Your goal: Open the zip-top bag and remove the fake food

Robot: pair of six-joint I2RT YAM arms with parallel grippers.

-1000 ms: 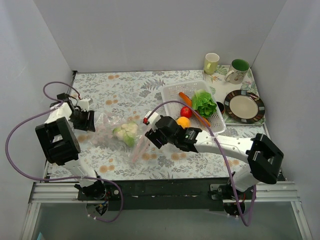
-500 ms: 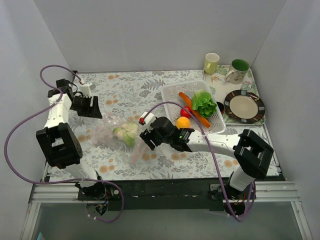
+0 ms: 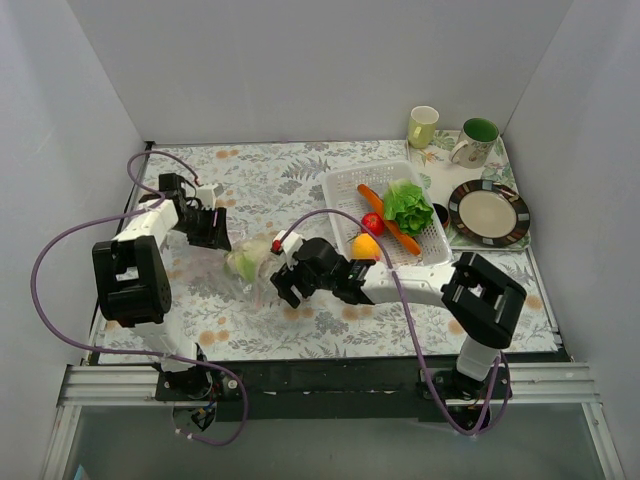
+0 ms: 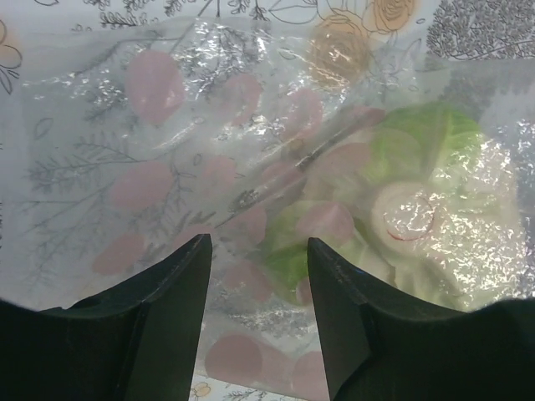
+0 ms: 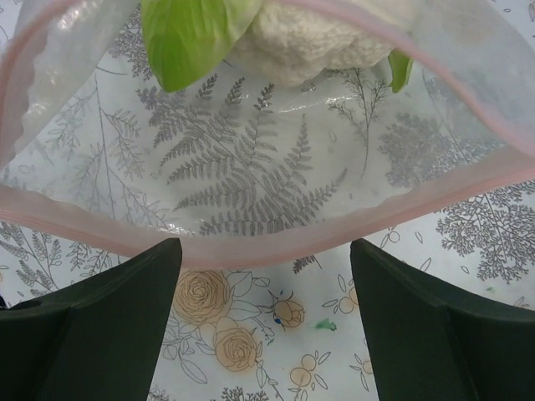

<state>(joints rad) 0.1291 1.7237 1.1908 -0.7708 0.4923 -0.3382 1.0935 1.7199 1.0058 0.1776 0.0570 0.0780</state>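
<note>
Plastic fills the right wrist view. The zip-top bag [image 5: 251, 167] lies on the table [image 3: 300, 170] straight ahead of the right gripper [image 5: 266, 251], with its mouth gaping toward the fingers. The lower run of the pink zip strip [image 5: 468, 194] passes just in front of the fingertips. Those jaws stand wide apart, nothing between them.

Past the mouth and dead ahead sits the only fake food I can see inside, a whitish cauliflower piece [image 5: 322, 38] with a green leaf [image 5: 184, 29] to its left. The other pieces lie in the white basket [image 3: 345, 185], back along the right arm.

At the far end, the left gripper [image 4: 257, 246] hangs over the bag's closed part, fingers moderately spread. Film shows in the gap, apparently not pinched. From there the cauliflower is ahead and to the right.

That film looks thin, soft and slippery, and nearly weightless. It will likely slide or crumple if pushed, so it wants anchoring by a pinch of empty film at the left gripper's end. The zip strip is the stiffest edge to grab. The cauliflower looks light, rigid and knobbly, so grip it across the white head, not the floppy-looking leaf.
</note>
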